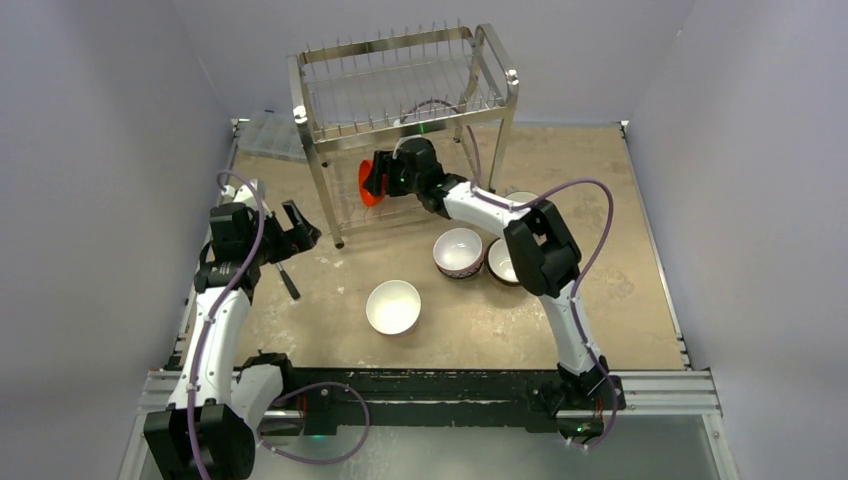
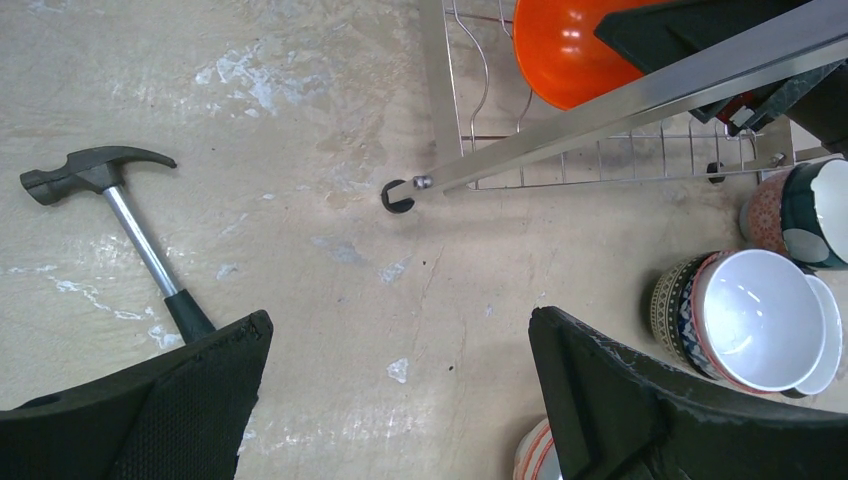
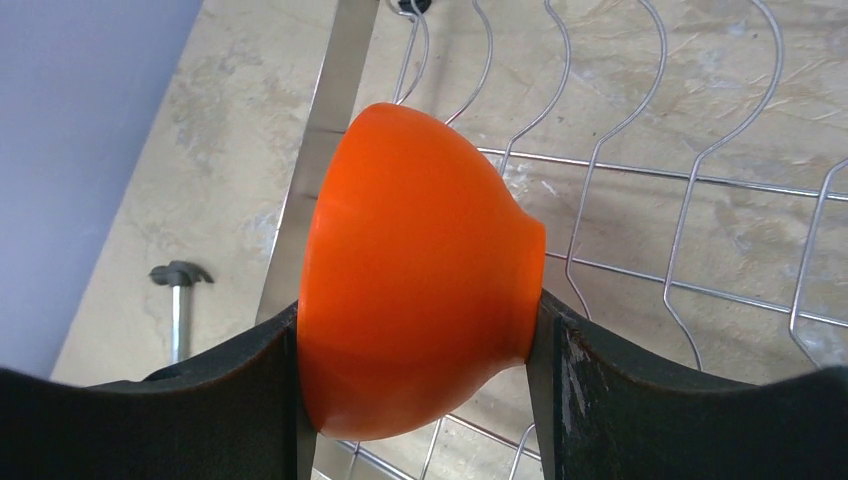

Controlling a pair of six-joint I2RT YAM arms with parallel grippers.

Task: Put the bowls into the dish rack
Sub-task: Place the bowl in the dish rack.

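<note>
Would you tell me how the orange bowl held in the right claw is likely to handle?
The orange bowl looks glossy and smooth, so it may slip in the right claw, which pinches it between rim and foot. It seems rigid, probably ceramic, so knocking the dish rack could chip it. Laid on its side, it would likely roll.

dish rack [image 1: 400,95]: shiny steel wire | orange bowl [image 3: 410,270]: smooth, glossy | table [image 2: 300,150]: matt, scuffed
</note>
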